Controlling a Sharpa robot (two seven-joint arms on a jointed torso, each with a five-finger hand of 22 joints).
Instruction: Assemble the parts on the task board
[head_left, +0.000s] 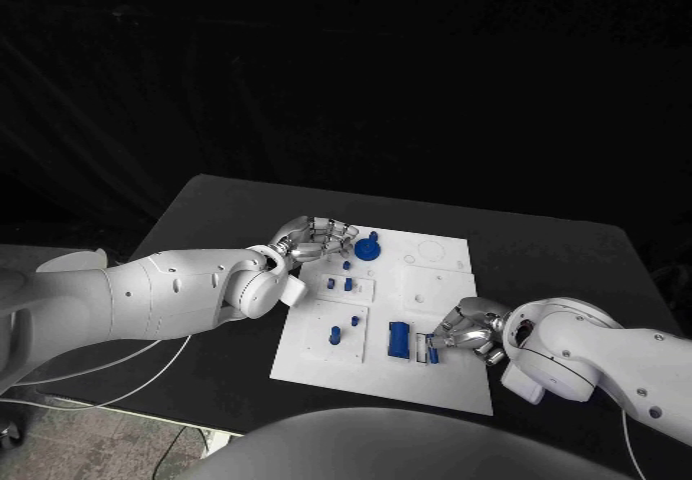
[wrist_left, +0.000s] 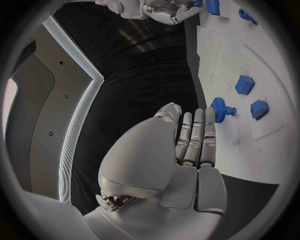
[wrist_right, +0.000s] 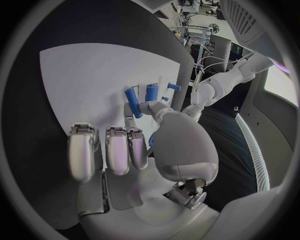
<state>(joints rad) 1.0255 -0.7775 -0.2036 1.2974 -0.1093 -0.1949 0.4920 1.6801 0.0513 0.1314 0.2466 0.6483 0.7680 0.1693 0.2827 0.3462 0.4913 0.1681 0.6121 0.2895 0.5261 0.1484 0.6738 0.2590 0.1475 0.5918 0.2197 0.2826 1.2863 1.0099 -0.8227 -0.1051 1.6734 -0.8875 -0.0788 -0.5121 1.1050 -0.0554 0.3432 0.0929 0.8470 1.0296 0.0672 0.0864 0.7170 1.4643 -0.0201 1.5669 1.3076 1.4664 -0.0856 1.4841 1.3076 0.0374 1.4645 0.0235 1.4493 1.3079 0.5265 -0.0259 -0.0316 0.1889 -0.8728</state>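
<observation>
White flat task board (head_left: 433, 300) lies mid-counter (head_left: 202, 215) between both hands.
Left hand (head_left: 312, 240), fingers straight, empty, beside the blue round gear part (head_left: 368, 249); right hand (head_left: 466, 330) pinches a blue peg lying sideways.

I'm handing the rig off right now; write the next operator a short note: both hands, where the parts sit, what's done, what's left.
Left hand: at the far left edge of the task board, fingertips at the blue gear; the left wrist view shows the fingers straight beside the gear, not wrapped round it.
Right hand: at the board's right side, fingers on a small blue part; I cannot tell whether it is gripped.
Other parts: large blue block beside that hand, small pegs mid-board, two more pieces near left.
Done: cannot tell which parts are seated.
Left: the gear and the part at the right hand look unfinished.
</observation>
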